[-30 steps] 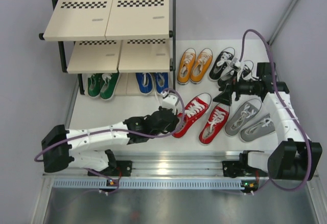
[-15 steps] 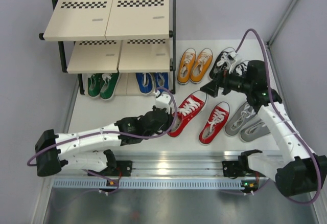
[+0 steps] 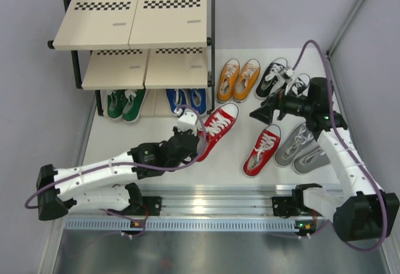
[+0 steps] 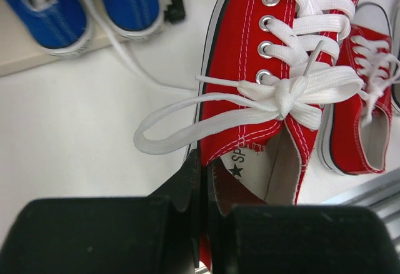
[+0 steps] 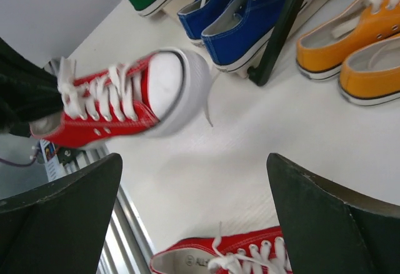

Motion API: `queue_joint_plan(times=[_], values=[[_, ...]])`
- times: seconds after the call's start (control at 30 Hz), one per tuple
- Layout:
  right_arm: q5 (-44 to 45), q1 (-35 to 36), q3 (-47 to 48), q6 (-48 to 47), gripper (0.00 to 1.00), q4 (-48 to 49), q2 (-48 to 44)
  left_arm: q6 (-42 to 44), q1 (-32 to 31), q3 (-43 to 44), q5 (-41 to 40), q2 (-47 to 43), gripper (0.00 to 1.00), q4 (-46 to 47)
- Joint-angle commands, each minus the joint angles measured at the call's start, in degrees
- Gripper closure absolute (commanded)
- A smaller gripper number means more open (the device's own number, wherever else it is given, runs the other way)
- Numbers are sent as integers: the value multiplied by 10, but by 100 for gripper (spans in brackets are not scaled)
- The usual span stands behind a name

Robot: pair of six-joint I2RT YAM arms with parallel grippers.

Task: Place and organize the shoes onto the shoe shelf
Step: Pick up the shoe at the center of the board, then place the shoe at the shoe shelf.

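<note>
Top external first: shoe shelf (image 3: 137, 20) at far left of white table (image 3: 112, 137), black tube frame, checkered strips on pale boards. On bottom tier, green pair (image 3: 124, 103) at left and blue pair (image 3: 187, 101) at right.

Left gripper (image 4: 201, 171) clenched on heel rim of red shoe (image 3: 215, 127). In left wrist view, black fingers (image 4: 181, 186) pinched tight on red canvas at heel opening, white bow just beyond, one lace loop trailing off to left. Red shoe angled, white toe cap near shelf's right front post, just beside blue pair. Cannot tell whether sole touching table.

Second red shoe (image 3: 262, 150) flat on table to right, well apart from first, toe toward back of table.

Right gripper (image 5: 194, 160) released, jaws spread wide, grasping nothing. Hanging above bare table between orange pair (image 3: 239, 79) and second red shoe, pointed toward held red shoe. In right wrist view, held shoe's toe cap at centre left, with blue and orange pairs beyond.

Orange pair side by side just right of shelf. Black pair (image 3: 272, 77) next to it, one shoe partly hidden behind right arm. Grey pair (image 3: 306, 146) at near right, just beside right arm.
</note>
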Motion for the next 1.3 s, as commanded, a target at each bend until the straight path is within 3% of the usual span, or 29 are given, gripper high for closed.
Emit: queue_joint_plan(times=[0.0,0.2,0.3,0.43,0.7,0.83,1.07,1.27], values=[[-179,-93,8,-104,1,28,-23,15,11,63,-110,-70,100,-24],[-239,-138,-41,-179,1,20,-16,57,56,98,-129,-122,100,-96],[-241,-141,-27,-237,0,-41,-11,95,96,122,-121,-123,100,-107],[-241,-142,-33,-248,1,-48,-14,129,180,163,-53,-115,100,-112],[-242,-145,-39,-253,1,-49,-10,188,286,219,-45,-92,100,-96],[-246,-147,-41,-255,1,-50,-8,193,354,225,-3,-88,100,-82],[-249,-149,-42,-262,1,-56,-8,158,531,219,116,-71,100,-49],[-257,-151,-39,-272,1,-67,-3,130,629,224,179,-54,100,-29]])
